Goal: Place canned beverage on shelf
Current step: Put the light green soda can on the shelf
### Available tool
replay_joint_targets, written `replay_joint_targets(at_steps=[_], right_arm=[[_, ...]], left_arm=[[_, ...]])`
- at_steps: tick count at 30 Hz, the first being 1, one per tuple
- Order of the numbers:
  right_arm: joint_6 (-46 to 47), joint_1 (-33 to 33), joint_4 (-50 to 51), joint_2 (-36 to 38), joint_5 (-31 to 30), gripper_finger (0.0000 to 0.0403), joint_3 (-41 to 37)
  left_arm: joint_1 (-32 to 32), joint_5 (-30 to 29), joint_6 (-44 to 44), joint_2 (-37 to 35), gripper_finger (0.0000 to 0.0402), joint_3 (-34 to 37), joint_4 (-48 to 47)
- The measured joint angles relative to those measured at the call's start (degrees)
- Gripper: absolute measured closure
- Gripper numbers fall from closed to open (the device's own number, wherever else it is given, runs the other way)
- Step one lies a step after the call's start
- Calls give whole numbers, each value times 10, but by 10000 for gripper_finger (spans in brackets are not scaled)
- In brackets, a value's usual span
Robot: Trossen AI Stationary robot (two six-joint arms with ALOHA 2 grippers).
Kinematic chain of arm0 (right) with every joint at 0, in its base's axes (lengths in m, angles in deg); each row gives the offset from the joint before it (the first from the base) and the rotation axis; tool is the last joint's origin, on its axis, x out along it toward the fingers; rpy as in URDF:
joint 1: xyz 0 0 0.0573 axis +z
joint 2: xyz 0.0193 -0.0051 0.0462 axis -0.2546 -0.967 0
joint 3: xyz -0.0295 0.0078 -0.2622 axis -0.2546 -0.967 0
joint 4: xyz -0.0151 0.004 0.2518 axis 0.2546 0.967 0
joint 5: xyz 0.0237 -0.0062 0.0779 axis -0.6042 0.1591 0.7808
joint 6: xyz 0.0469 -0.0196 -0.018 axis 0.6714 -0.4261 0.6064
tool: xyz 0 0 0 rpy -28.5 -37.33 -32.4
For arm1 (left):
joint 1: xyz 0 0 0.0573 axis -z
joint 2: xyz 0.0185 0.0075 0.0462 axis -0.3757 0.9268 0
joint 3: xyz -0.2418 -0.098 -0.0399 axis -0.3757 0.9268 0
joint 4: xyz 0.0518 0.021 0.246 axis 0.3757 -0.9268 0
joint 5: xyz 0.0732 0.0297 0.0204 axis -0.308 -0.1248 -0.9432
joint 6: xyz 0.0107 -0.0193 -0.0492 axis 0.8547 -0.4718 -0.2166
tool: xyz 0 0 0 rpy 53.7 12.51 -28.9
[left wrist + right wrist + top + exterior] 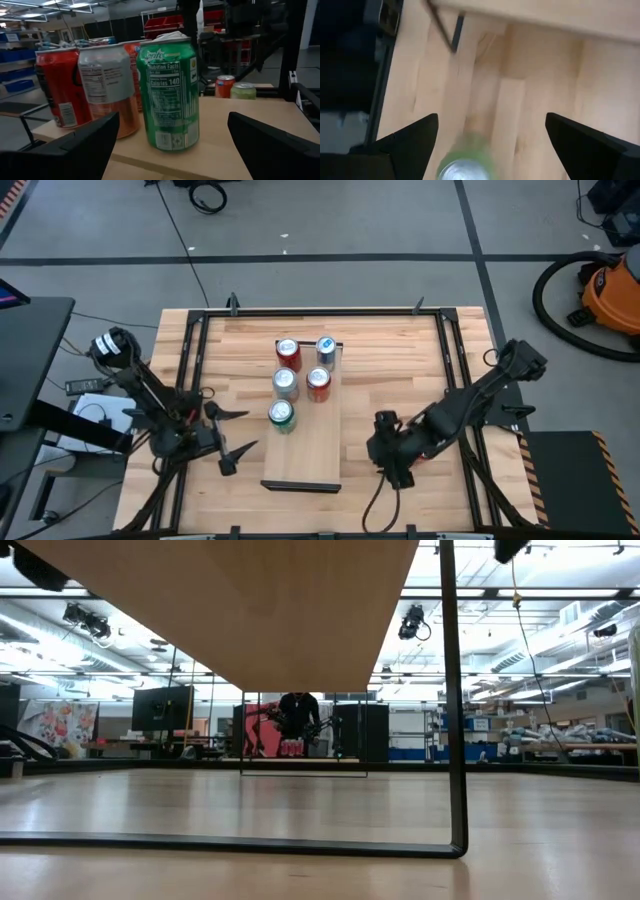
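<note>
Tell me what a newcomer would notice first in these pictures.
A cluster of five cans stands at the far end of the shelf, the green can nearest the bare half. The left gripper, jaws open, hangs just left of the board. The right gripper, also open, hovers over another green-rimmed can on the table.

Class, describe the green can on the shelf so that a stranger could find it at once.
Find the long light-wood shelf lying down the middle of the table. Five cans cluster at its far end; the green can stands at the near edge of that cluster, on the left arm's side. It is the only green one there.
</note>
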Motion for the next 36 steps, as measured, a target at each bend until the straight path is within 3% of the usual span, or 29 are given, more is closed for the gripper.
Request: replay_joint_targets(at_steps=[15,24,36], right_arm=[[43,54,140,-119,14,26,37],[59,49,168,-127,37,30,32],[20,49,160,-127,42,123,32]], left_arm=[[-3,-7,30,0,17,0,10],[-17,-2,32,0,17,0,13],[-16,42,-13,0,17,0,4]])
